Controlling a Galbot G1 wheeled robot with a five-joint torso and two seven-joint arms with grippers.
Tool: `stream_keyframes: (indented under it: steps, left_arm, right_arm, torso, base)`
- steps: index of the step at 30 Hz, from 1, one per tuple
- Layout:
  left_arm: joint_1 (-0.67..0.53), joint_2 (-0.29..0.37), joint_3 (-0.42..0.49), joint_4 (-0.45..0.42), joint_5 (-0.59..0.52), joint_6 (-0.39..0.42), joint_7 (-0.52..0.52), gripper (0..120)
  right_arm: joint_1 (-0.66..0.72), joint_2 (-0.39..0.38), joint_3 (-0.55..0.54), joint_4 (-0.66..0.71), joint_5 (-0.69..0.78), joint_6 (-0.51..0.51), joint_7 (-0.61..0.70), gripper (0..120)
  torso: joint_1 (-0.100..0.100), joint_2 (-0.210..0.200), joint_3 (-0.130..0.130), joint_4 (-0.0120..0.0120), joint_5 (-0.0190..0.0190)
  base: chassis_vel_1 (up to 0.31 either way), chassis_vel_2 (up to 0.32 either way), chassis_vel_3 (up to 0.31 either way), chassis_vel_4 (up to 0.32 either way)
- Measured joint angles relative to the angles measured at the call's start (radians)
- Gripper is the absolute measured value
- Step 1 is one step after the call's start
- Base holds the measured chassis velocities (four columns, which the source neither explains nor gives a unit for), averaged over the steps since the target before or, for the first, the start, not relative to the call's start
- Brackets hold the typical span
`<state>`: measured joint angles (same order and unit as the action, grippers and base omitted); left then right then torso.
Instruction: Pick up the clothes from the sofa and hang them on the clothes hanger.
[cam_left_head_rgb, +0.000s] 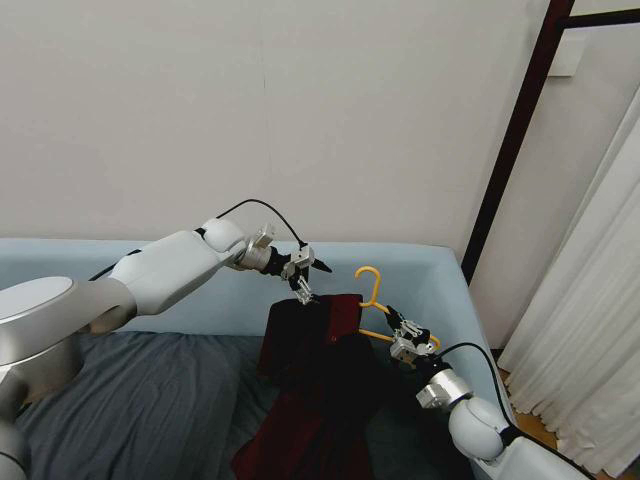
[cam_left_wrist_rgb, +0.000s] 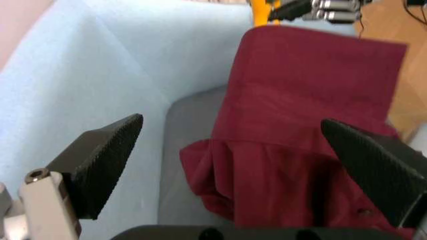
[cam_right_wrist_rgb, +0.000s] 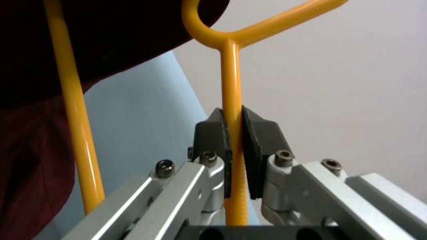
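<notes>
Right wrist view: right fingers (cam_right_wrist_rgb: 257, 140) pinching yellow hanger (cam_right_wrist_rgb: 230, 75) shoulder | left fingers (cam_left_wrist_rgb: 107, 155) spread, red shirt (cam_left_wrist_rgb: 300, 125) beyond, between them

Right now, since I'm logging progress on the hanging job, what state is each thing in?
Red garment, draped on the yellow hanger, lower part trailing on the sofa.
Yellow hanger, held hook-up, partly covered by cloth.
Left pincer, open, poised at the garment's top.
Right pincer, shut on the hanger's shoulder.
</notes>
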<state>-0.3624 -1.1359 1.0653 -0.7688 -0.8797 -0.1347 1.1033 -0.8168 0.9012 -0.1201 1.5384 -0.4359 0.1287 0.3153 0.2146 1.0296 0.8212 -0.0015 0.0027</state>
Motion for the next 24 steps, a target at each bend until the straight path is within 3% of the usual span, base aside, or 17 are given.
stream_keyframes:
  steps: [11, 17, 24]
  left_arm:
    - [0.003, -0.051, 0.009, 0.072, 0.098, -0.048, 0.117, 96]
    - [0.021, -0.070, 0.008, 0.081, 0.116, -0.048, 0.119, 93]
    - [0.040, -0.099, -0.009, 0.115, 0.132, -0.042, 0.089, 79]
  right_arm:
    - [-0.013, 0.021, 0.046, -0.039, -0.128, 0.082, 0.021, 5]
    - [0.001, 0.027, 0.045, -0.053, -0.154, 0.092, 0.028, 5]
    - [0.008, 0.027, 0.043, -0.053, -0.156, 0.094, 0.031, 5]
  torso:
    - [0.000, 0.000, 0.000, 0.0002, 0.0001]
    - [0.000, 0.000, 0.000, 0.0002, -0.0001]
    - [0.000, 0.000, 0.000, 0.0000, 0.0000]
  base:
    - [0.000, 0.000, 0.000, 0.000]
    - [0.000, 0.000, 0.000, 0.000]
    - [0.000, 0.000, 0.000, 0.000]
